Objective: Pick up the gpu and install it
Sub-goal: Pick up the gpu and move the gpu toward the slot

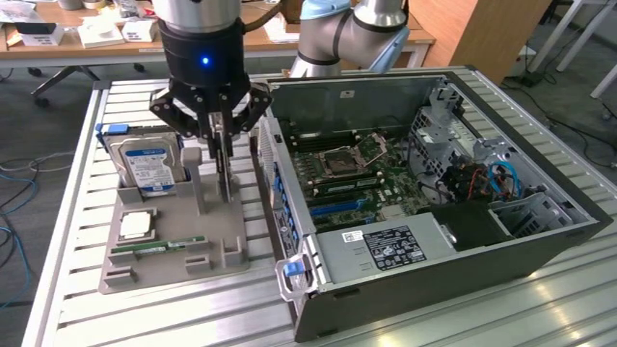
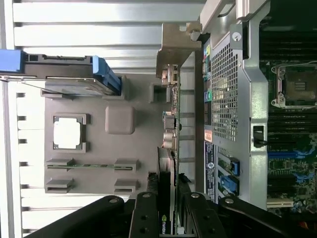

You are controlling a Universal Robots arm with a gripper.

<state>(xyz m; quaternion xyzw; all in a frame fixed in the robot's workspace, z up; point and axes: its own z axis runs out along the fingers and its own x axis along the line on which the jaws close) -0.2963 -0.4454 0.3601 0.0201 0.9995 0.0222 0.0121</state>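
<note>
Slatted table, thin dark gpu held upright

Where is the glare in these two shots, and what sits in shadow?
Exterior view: table slats glare pale; a dark pocket sits inside the computer case. Wrist view: the tray's processor is washed white; the gripper holding the gpu looks nearly black.
</note>
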